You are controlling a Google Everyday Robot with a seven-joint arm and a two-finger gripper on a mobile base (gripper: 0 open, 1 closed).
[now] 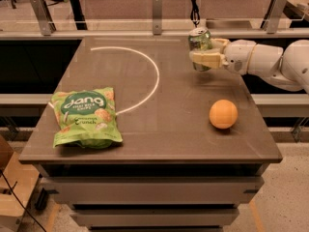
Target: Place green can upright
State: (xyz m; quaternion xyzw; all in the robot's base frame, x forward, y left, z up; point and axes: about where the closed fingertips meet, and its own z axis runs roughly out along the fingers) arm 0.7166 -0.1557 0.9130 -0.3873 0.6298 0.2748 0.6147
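we see the green can (pixel 198 38) held in the tool (pixel 202 54), whose pale fingers are clamped around the can's lower half. the arm (pixel 263 62) reaches in from the 3 o'clock side of the bench (pixel 169 134). taking the bench centre as the dial, with 12 o'clock at the far edge, the can sits at about 1 o'clock, near the far right part of the top. it stands close to upright, silver end up, with perhaps a slight lean.

its base is still hanging a little way above the bench surface, not touching it.

the orange (pixel 223 113) lies at about 4 o'clock, well apart from the can. the snack bag (pixel 86 116) lies flat at 8 o'clock. the white arc (pixel 153 76) curves across the far left part of the top, and the can is to the right of it, outside the curve.

we judge the task to be mostly done: the can is gripped, turned the right way up and brought low over open surface. what is left, as we read it, is to settle the base flat, part the fingers and draw the tool away without tipping the can. the main risk is a finger dragging the can as it lets go.
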